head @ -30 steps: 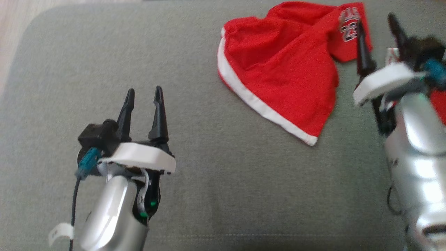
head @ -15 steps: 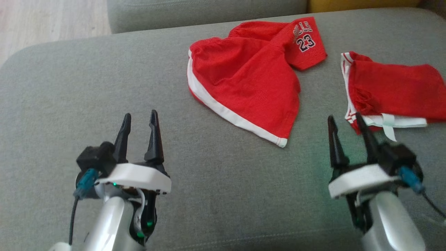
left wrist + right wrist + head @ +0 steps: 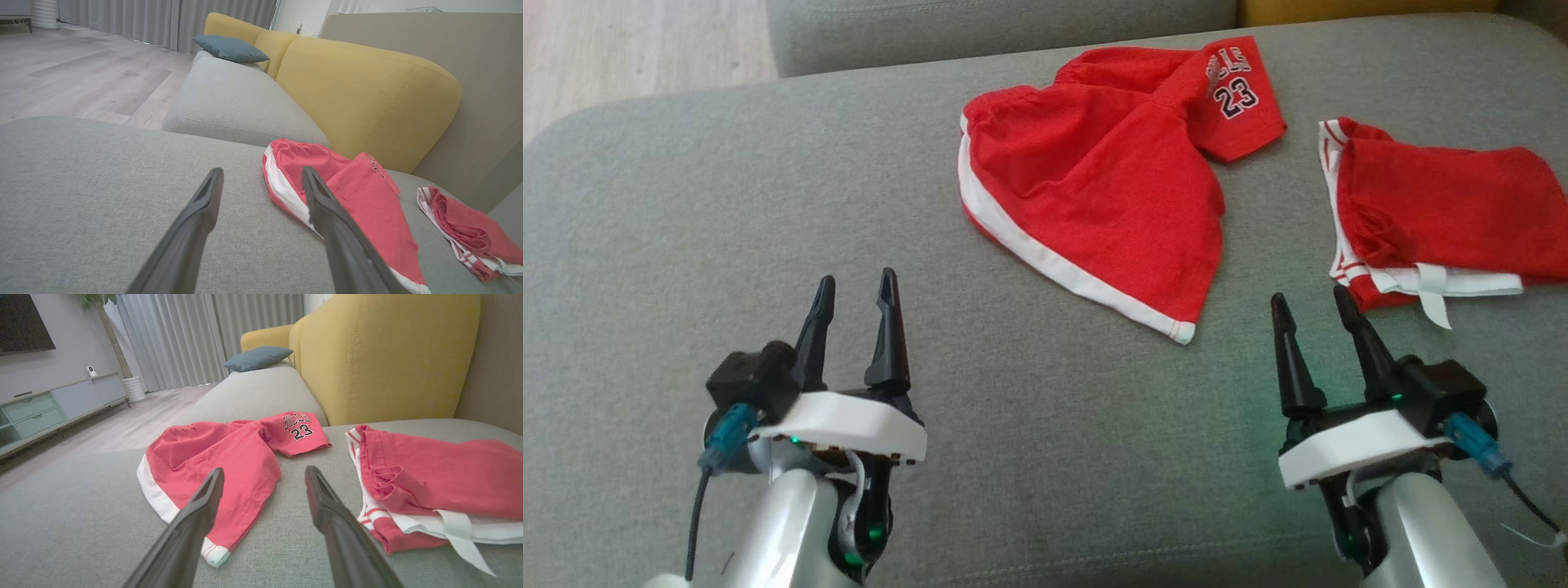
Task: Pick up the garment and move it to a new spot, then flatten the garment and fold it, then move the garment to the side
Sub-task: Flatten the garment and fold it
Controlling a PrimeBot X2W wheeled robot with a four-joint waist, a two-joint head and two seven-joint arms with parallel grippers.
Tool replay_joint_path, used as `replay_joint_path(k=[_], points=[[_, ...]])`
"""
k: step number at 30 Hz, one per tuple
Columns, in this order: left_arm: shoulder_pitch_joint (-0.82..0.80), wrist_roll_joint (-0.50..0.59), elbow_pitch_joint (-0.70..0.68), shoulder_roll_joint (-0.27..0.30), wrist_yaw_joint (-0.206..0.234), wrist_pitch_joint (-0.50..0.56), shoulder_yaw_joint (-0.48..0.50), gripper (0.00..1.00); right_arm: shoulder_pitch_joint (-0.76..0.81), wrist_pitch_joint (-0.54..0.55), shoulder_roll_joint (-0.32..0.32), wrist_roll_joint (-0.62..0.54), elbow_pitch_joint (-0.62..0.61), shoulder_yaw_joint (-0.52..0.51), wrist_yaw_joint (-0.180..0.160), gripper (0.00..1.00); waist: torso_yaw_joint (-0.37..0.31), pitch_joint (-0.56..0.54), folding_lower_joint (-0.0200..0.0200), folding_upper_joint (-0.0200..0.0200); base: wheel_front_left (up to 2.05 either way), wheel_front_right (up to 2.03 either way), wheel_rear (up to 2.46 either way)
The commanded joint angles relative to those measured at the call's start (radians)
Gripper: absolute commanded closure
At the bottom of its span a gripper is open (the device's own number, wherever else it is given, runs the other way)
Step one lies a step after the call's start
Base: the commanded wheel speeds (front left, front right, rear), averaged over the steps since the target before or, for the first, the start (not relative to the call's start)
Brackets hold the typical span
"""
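Gray sofa seat (image 3: pixel 1045 457) spreads out wide and soft under both arms. Behind it stands a yellow back cushion (image 3: pixel 388 351), and far off lies a blue pillow (image 3: pixel 257 357). A wood floor (image 3: pixel 81 81) and long gray curtains (image 3: pixel 184 335) show past the sofa.

The left gripper (image 3: pixel 858 279) hangs just over the seat. Its two dark fingers are a little way apart, and there is nothing between them. The right gripper (image 3: pixel 1308 294) looks the same: fingers spread a bit, holding nothing.

The red shorts (image 3: pixel 1111 196) lie on the seat ahead of both grippers, closer to the right one. They are bunched up and not flat. A white stripe (image 3: pixel 1045 261) runs along the edge that faces the left gripper. One leg is flipped over at the far end, and it has the number 23 (image 3: pixel 1235 98) on it. The near corner of the shorts comes down close to the right gripper, a bit to its left. The shorts are well apart from the left gripper, ahead of it and off to its right.

Just ahead of the right gripper, to its right, sits a pile of folded red clothes (image 3: pixel 1445 212) — neat, with white edges. A small white ribbon (image 3: pixel 1431 298) sticks out of the pile toward the gripper. The pile and the shorts do not touch; a strip of gray seat lies between them.
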Motion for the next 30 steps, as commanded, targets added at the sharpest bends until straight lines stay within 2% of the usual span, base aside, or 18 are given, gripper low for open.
replay_joint_path(k=[1, 5, 16, 30], points=[[-0.031, 0.001, -0.038, 0.009, -0.001, -0.005, 0.032, 0.00, -0.010, 0.007, 0.002, -0.016, -0.037, 0.026, 0.007, 0.00, 0.009, 0.003, 0.0000, -0.0001, 0.00, 0.00, 0.00], [-0.031, -0.002, -0.036, 0.009, 0.001, -0.005, 0.025, 0.00, -0.011, 0.026, 0.002, -0.043, -0.028, 0.039, 0.007, 0.00, 0.028, 0.013, 0.0000, -0.0001, 0.00, 0.00, 0.00], [-0.056, -0.009, -0.027, 0.009, 0.007, -0.005, -0.003, 0.00, -0.058, 0.072, 0.002, -0.116, 0.093, 0.079, 0.007, 0.00, 0.088, 0.066, 0.0000, -0.0001, 0.00, 0.00, 0.00], [-0.099, -0.013, -0.020, 0.009, 0.012, -0.005, -0.024, 0.00, -0.164, 0.056, 0.002, -0.205, 0.262, 0.093, 0.007, 0.00, 0.125, 0.116, 0.0000, -0.0001, 0.00, 0.00, 0.00]])
